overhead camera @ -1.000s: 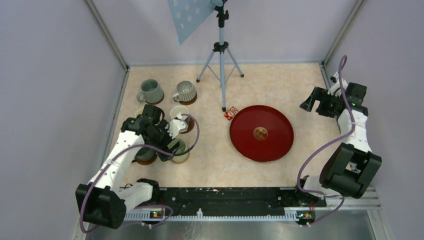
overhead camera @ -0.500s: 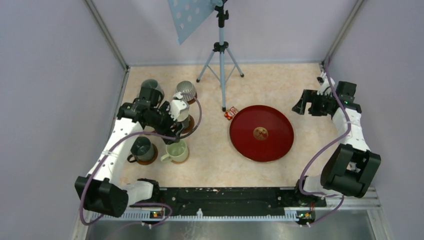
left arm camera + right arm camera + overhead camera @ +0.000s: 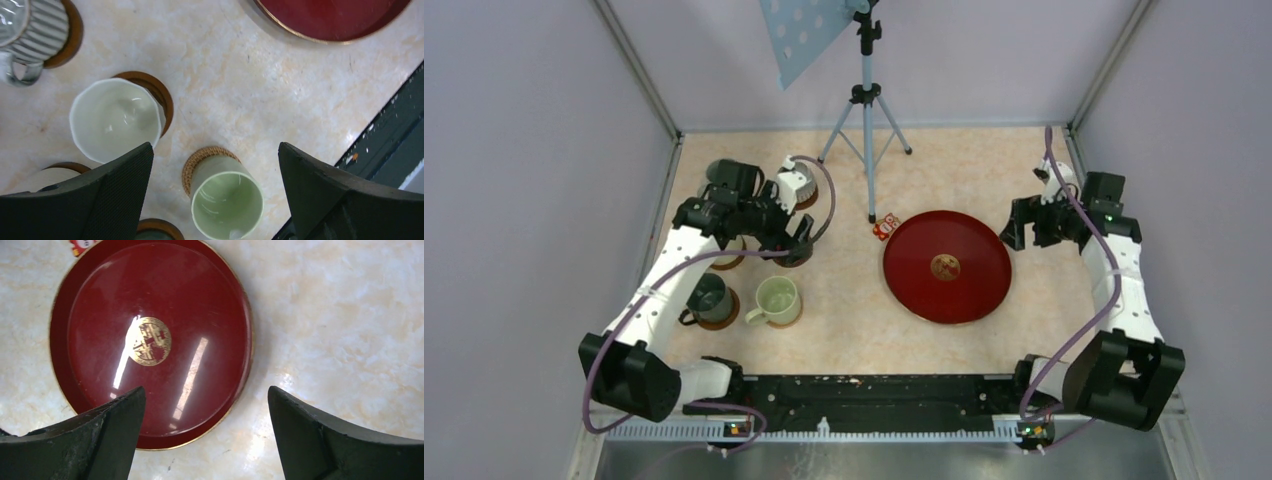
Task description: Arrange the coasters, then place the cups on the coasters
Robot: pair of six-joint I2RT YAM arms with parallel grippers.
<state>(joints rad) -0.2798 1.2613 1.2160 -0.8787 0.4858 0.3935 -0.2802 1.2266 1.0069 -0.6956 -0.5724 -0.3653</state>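
Note:
Along the table's left side the cups stand on round coasters. The dark teal cup [image 3: 709, 298] and the pale green cup [image 3: 776, 300] are nearest. My left arm partly covers the ribbed grey cup [image 3: 797, 181] and hides others. My left gripper [image 3: 801, 238] hangs open above them. In its wrist view, open jaws [image 3: 215, 148] frame the pale green cup [image 3: 227, 202] on a woven coaster [image 3: 191, 165]. Beside it are a white cup [image 3: 112, 117] on a brown coaster [image 3: 164, 96] and the ribbed cup [image 3: 35, 25]. My right gripper [image 3: 1016, 226] is open and empty [image 3: 206, 390].
A large red round tray [image 3: 947, 265] with a gold emblem lies right of centre, under my right gripper [image 3: 150, 300]. A tripod [image 3: 866, 110] stands at the back. A small red-and-white card [image 3: 886, 227] lies by the tray. The dark base rail [image 3: 874, 390] runs along the near edge.
My left arm has lifted off the near cups and swung back and to the right, uncovering the teal and pale green cups. My right gripper has moved left to the tray's edge.

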